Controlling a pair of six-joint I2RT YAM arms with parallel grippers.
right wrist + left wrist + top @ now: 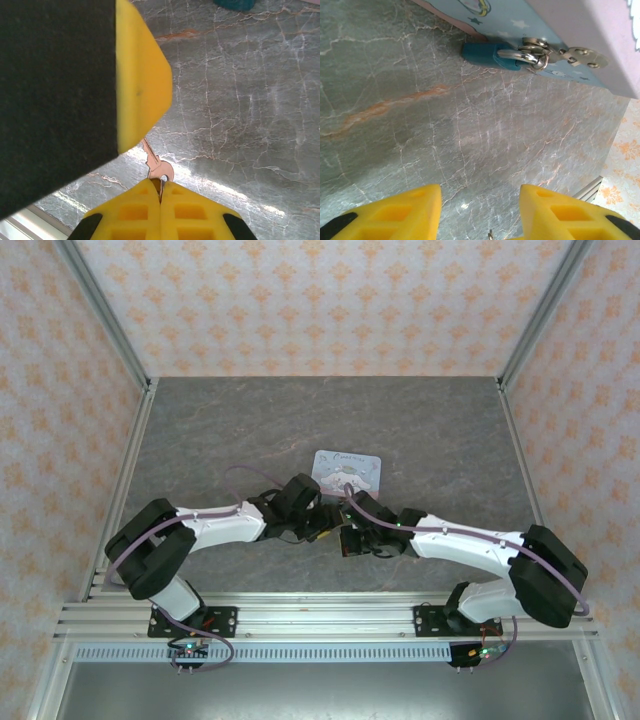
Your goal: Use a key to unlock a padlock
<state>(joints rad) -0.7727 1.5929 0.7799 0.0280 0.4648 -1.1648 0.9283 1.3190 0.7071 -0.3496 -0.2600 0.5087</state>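
Note:
The teal padlock (482, 54) lies on the stone table, its shackle through the metal hasp (570, 54) of the cartoon-printed tin (346, 472). Its teal body also peeks in at the top edge of the right wrist view (235, 4). My right gripper (160, 192) is shut on the head of the tan key (159, 169), whose blade points up and away. One yellow finger (142, 85) of my left gripper hangs right over the blade's tip. My left gripper (480, 210) has its fingers apart, with the key's tip (490, 234) just showing low between them. The two grippers meet in front of the tin (330, 532).
The grey marbled table (250, 430) is fenced by aluminium rails (120, 350) and patterned walls on three sides. The tin stands just behind both grippers. Free room lies to the left, right and far side of it.

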